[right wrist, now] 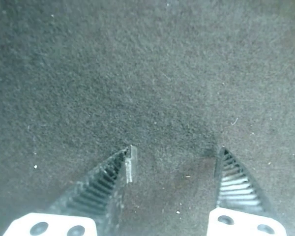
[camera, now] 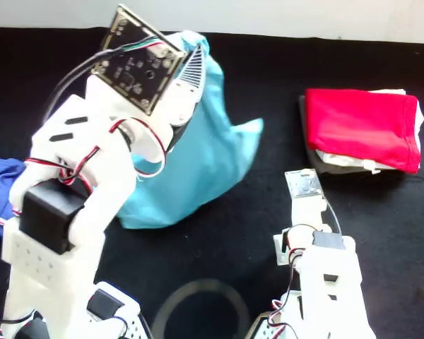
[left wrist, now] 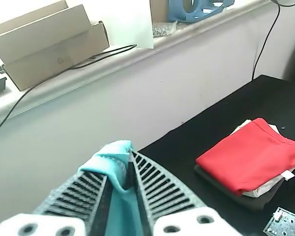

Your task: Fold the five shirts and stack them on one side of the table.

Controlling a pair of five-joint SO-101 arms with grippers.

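**Holding the turquoise shirt aloft in the left pincer**

From my seat, the left gripper (left wrist: pixel 131 156) is clamped on a bunch of the turquoise shirt (camera: pixel 205 155). Its two ribbed fingers (left wrist: pixel 160 189) are pressed together with cloth squeezed up between them. In the high view that arm fills the left half of the frame. The shirt hangs from the pincer near the top centre and drapes down to the black table (camera: pixel 268 70), its lower part spread on the cloth around mid-frame.

The right gripper (right wrist: pixel 177 157) stands partly open, holding nothing, with its tips just above bare table. I see its arm in the lower right of the high view.

At the upper right of the high view sits the stack. A folded red shirt (camera: pixel 360 127) lies on top, a white shirt (camera: pixel 339 161) shows beneath it, and a dark shirt (camera: pixel 308 141) is at the bottom, its edge showing along the stack's left side. The stack lies well apart from the turquoise one.

A crumpled dark blue shirt (camera: pixel 0 191) lies at the left edge, partly behind the left arm.

Behind the table, the left wrist view shows a pale wall and a ledge carrying a cardboard box (left wrist: pixel 44 44).
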